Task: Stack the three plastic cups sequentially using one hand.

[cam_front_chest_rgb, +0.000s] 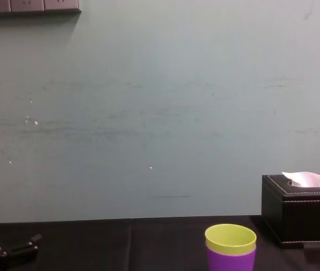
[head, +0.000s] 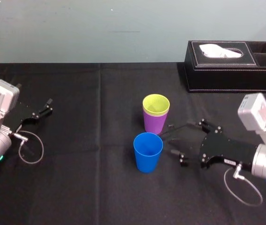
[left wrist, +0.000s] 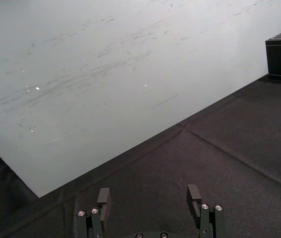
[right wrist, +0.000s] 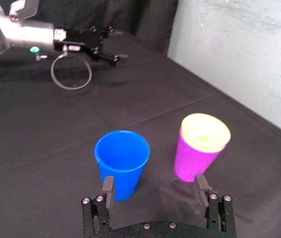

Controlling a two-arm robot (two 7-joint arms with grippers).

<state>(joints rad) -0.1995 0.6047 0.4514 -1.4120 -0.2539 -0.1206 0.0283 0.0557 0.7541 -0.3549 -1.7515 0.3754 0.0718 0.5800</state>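
The yellow-green cup (head: 155, 103) sits nested inside the purple cup (head: 155, 123) at the table's middle. The blue cup (head: 148, 153) stands upright just in front of them, apart from the pair. My right gripper (head: 172, 139) is held above the cloth just right of the cups, open, with nothing between its fingers. In the right wrist view the blue cup (right wrist: 123, 161) stands before one finger and the purple cup (right wrist: 192, 162) with the yellow-green cup (right wrist: 205, 133) before the other, beyond the gripper (right wrist: 155, 186). My left gripper (head: 36, 124) rests open at the far left.
A black tissue box (head: 231, 66) stands at the back right by the wall. The black cloth (head: 90, 178) lies bare around the cups. A cable loop (head: 31, 151) hangs beside the left wrist. The chest view has the nested cups (cam_front_chest_rgb: 231, 240) and the box (cam_front_chest_rgb: 301, 213).
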